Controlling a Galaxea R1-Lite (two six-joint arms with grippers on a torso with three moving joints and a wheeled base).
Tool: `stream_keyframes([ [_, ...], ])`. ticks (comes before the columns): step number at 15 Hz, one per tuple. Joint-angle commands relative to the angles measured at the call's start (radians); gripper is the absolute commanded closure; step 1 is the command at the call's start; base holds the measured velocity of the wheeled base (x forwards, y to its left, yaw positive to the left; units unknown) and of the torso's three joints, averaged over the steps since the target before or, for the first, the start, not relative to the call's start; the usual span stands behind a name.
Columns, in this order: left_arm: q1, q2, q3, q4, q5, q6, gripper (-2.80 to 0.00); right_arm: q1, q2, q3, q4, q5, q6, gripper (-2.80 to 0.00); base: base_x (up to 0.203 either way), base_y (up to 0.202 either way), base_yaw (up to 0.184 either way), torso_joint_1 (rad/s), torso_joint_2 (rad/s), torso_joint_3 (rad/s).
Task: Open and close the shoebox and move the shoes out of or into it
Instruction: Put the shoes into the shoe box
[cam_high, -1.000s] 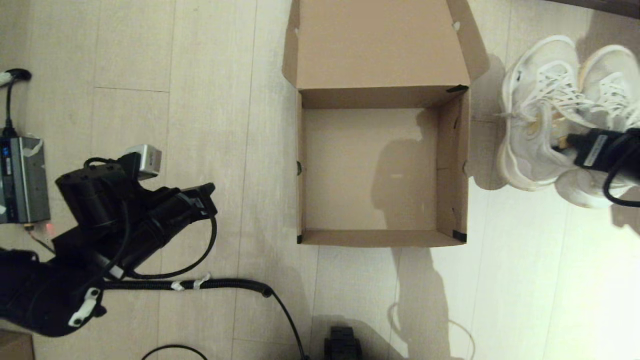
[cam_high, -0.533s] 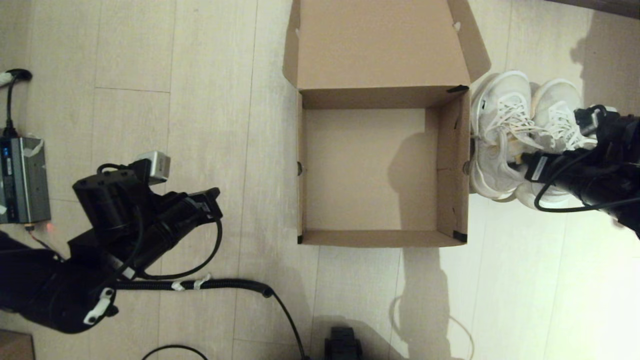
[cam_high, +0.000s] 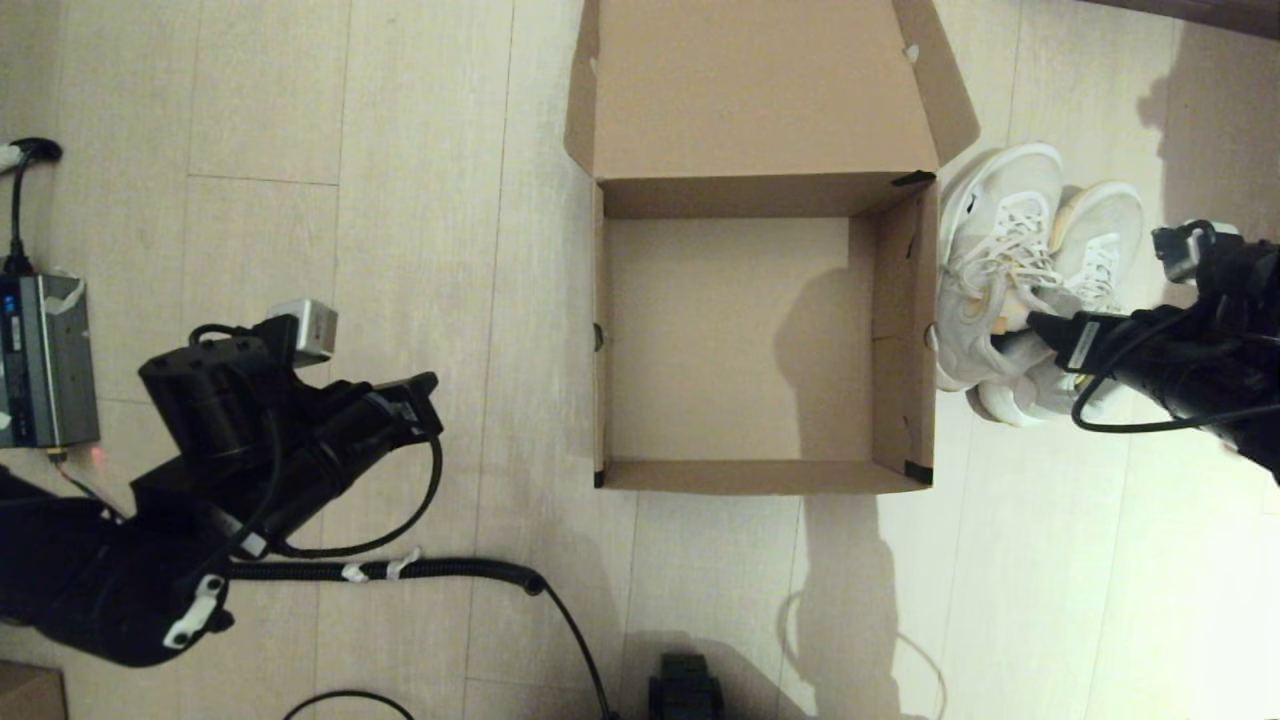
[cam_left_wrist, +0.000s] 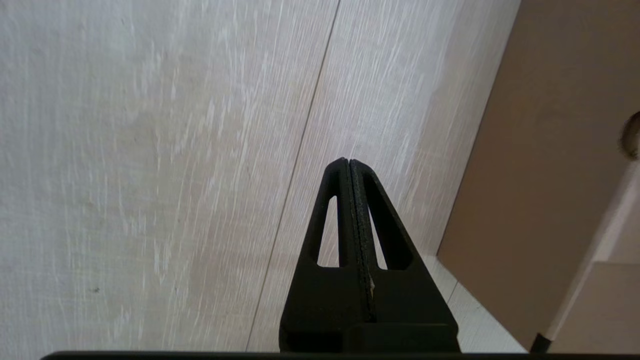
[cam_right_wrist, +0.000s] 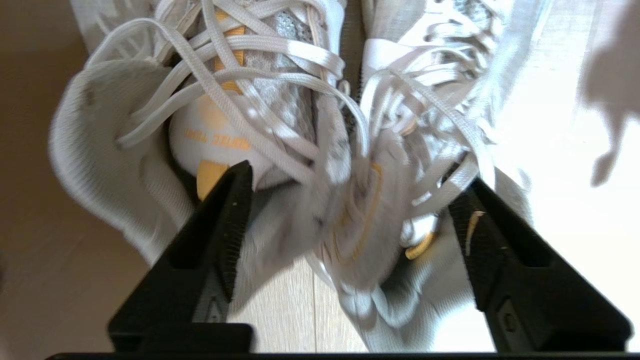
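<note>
The brown shoebox (cam_high: 598, 400) stands open and empty at mid-floor, its lid (cam_high: 750, 90) folded back on the far side. Its side wall (cam_left_wrist: 550, 150) also shows in the left wrist view. The white shoes (cam_high: 990, 270) rest side by side on the floor against the box's right wall. My right gripper (cam_high: 1045, 325) is at their heel ends. It is open (cam_right_wrist: 355, 185), one finger in each shoe's mouth, with the two inner collars loose between them (cam_right_wrist: 350, 220). My left gripper (cam_high: 425, 385) hangs shut and empty (cam_left_wrist: 348, 162) over bare floor left of the box.
A grey electronic unit (cam_high: 40, 360) with a cable sits at the far left edge. A black corrugated hose (cam_high: 400, 570) and cables cross the floor in front of the left arm. A small black part (cam_high: 685, 690) is at the bottom centre.
The shoes came down from held high at the far right to the floor beside the box's right wall. The right gripper came down with them and its fingers spread. The left arm shifted slightly.
</note>
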Motion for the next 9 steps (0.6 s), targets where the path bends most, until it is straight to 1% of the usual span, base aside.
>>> stream_keyframes([
  [1, 0.002, -0.019, 0.003, -0.006, 0.001, -0.001, 0.0, -0.002, -0.058, 0.031, -0.004, 0.0, 0.001, -2.8, 0.0, 0.0, 0.0, 0.0, 0.0, 0.0],
  [4, 0.004, -0.022, 0.006, -0.006, 0.001, 0.0, 0.0, -0.002, -0.15, 0.099, 0.004, -0.001, 0.008, -2.8, 0.0, 0.0, 0.0, 0.0, 0.0, 0.0],
  [6, 0.002, -0.02, 0.006, -0.006, 0.003, 0.001, 0.0, -0.002, -0.132, 0.097, 0.005, 0.001, 0.019, -2.8, 0.0, 0.0, 0.0, 0.0, 0.0, 0.0],
  [9, 0.011, -0.022, 0.006, -0.006, 0.001, -0.001, 0.0, -0.002, -0.064, 0.083, -0.019, -0.001, 0.066, -2.8, 0.0, 0.0, 0.0, 0.0, 0.0, 0.0],
])
